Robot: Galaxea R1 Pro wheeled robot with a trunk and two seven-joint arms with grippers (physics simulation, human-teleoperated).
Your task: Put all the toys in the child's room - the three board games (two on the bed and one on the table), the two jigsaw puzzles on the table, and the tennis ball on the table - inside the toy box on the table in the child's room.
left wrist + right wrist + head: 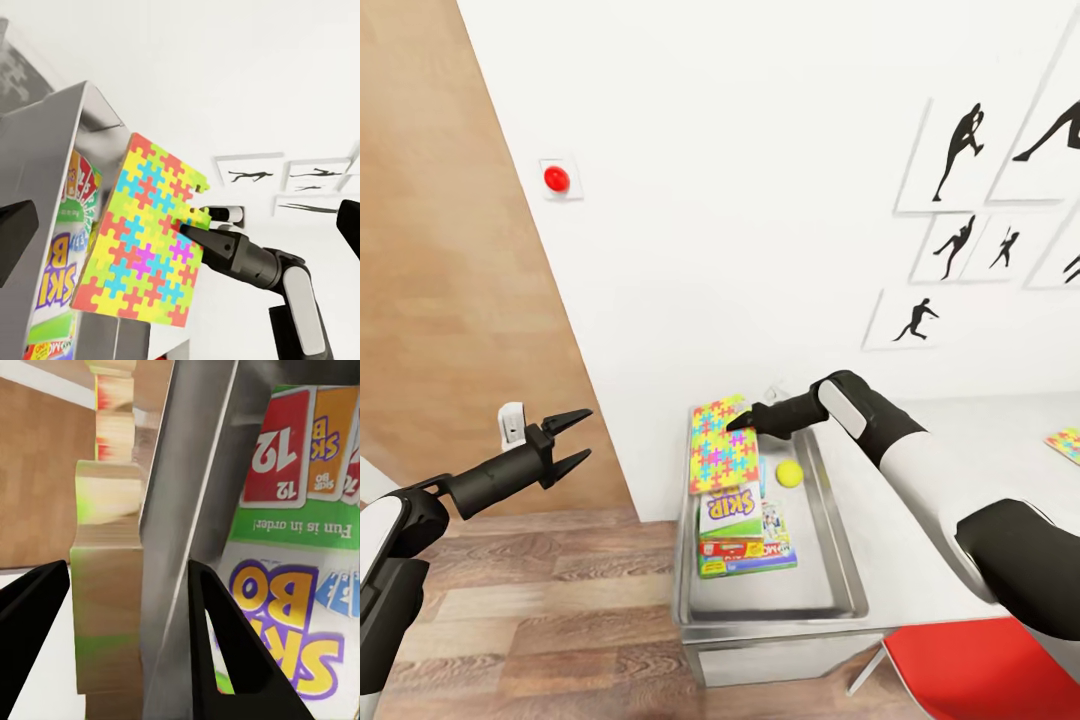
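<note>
A red chair [970, 665] is seen nearest, under the tabletop [960, 470] edge. On the tabletop end the toy box [840, 580] is placed, close to the white wall [760, 200]. Inside it three board games [732, 520] are stacked, with the Skip-Bo box on top; the two lower ones are seen only by their edges. One tennis ball [789, 473] lies on the box floor, just beside the stack and apart from it. The near part of the box floor is bare.

Two puzzles are counted. One puzzle [722, 445] is held tilted over the far end of the stack, at the far rim of the box. It is gripped at its right edge by the right tool [745, 420], whose fingers stand on both sides of the piece in the right wrist view, clamped on it. The second puzzle [1065, 443] lies flat on the tabletop, well apart to the right, partly cut by the picture edge.

The left tool [575, 440] is held over the wood floor [540, 600], well apart from the box, with its fingers parted and nothing between them. Free room is seen between it and the box.
</note>
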